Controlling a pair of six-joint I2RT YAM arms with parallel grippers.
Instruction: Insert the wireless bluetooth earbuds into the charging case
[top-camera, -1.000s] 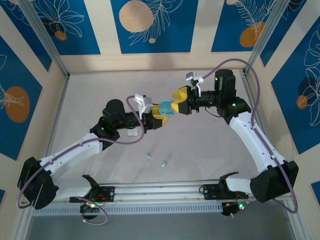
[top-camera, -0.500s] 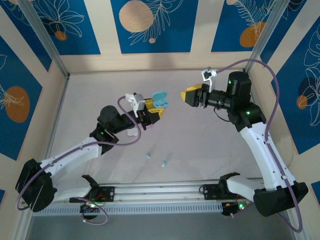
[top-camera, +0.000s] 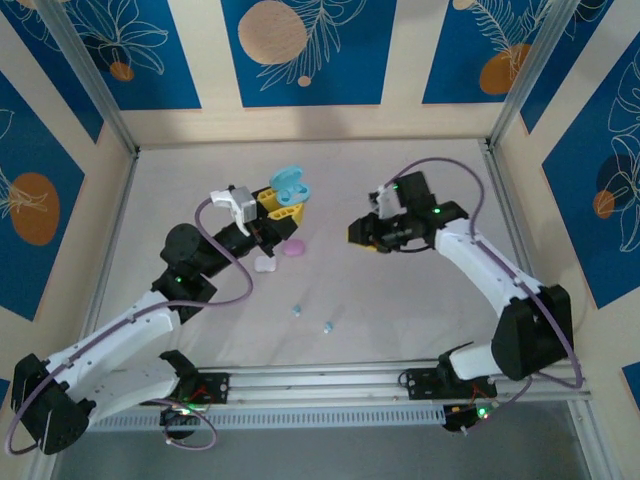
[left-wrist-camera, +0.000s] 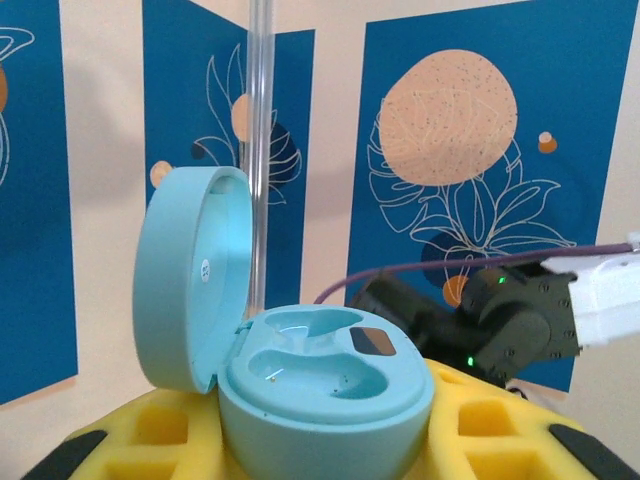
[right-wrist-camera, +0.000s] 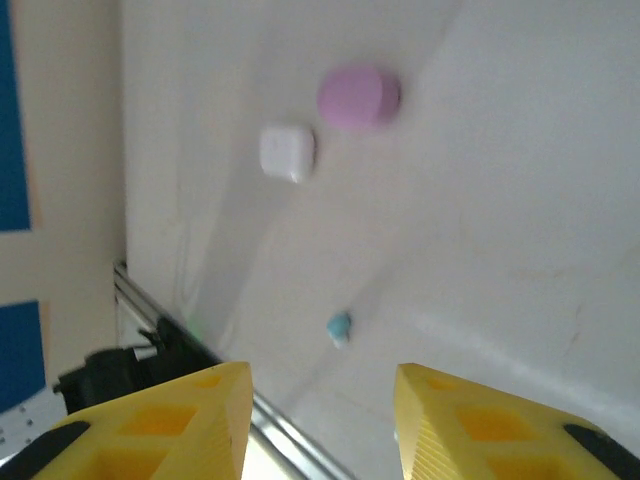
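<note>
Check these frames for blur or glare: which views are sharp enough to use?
Left wrist: sharp, the open blue case crisp with clean edges. Right wrist: blurred, the pink case, white case and blue earbud all soft. Top external: evenly lit, sharp, no glare.
</note>
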